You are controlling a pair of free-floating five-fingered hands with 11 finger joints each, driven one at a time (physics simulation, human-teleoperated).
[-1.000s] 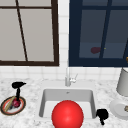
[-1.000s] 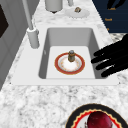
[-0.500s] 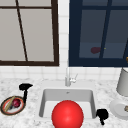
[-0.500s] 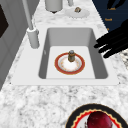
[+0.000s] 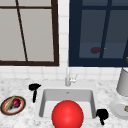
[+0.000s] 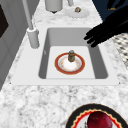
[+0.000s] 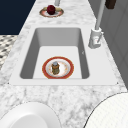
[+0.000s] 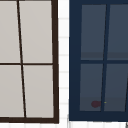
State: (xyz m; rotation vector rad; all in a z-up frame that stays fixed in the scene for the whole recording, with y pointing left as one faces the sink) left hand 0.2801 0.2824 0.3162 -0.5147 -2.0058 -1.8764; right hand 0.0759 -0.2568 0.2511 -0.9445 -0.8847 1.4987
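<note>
The red-rimmed round plate (image 6: pixel 70 64) lies in the white sink basin (image 6: pixel 75 37), a small brown jar (image 6: pixel 71 55) upright on it. Speckled grey marble counter (image 6: pixel 37 100) surrounds. The left hand (image 6: pixel 107 30) hovers over the basin's edge, fingers extended, empty; the right hand (image 5: pixel 34 87), fingers unclear, hangs over the counter.

White tiled wall (image 5: pixel 62 37), two glass-fronted wall cabinets, marble counter (image 6: pixel 37 100).

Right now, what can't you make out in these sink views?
- Sink basin: front view, a red ball covers the floor; the plate and small jar show from the sides.
- Hand over the sink: left side view, cut off by the right edge.
- Right hand: front view, a dark blob; finger pose unreadable.
- Left hand: same.
- Item on white plate: cut off at the right edge.
</note>
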